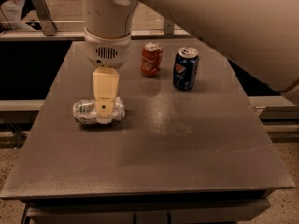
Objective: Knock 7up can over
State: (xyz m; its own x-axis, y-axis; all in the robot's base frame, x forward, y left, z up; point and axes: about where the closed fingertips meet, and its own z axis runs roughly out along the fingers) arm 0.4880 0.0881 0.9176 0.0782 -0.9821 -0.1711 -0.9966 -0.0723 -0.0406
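Note:
The 7up can (84,111), silver-white with green markings, lies on its side on the left part of the grey table (187,162). Its long axis runs left to right. My gripper (103,113) hangs straight down from the white wrist (106,41). Its cream tip is in front of the middle of the can and hides that part. The can's two ends show on either side of the gripper.
A red-orange can (151,59) and a dark blue Pepsi can (185,69) stand upright at the back of the table, right of the gripper. My big white arm (224,22) spans the upper right. A rail (42,13) runs behind the table.

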